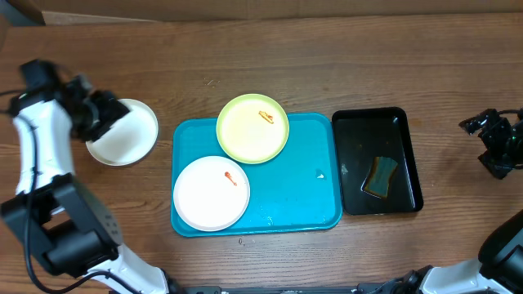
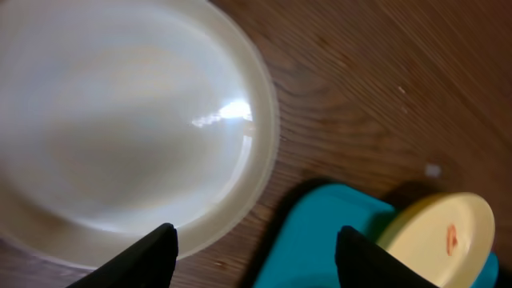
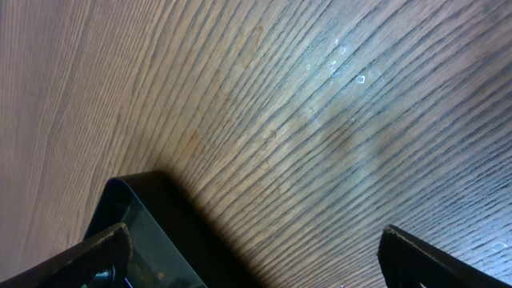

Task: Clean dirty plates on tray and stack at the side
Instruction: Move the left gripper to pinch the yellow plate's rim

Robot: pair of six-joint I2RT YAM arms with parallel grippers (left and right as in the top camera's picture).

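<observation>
Tray (image 1: 302,204) far rim overlapped by yellow-green plate (image 1: 252,128); side plate (image 1: 131,135) off-tray.

Overhead looks straight down on the table (image 1: 327,57) — wrist views sit close above it, left sharing the tray (image 1: 286,188).

The turquoise tray (image 1: 302,196) lies flat, long side across, its right half bare but for a few small specks. A white plate (image 1: 211,193) sits upright in its near left corner, with a red-orange smear toward its far right edge. The pale yellow-green plate (image 1: 252,128) rests at the far edge, overhanging the rim, an orange smear near its far right side. The second white plate (image 1: 131,137) lies off the tray to its left, apart from it, with no smear showing
</observation>
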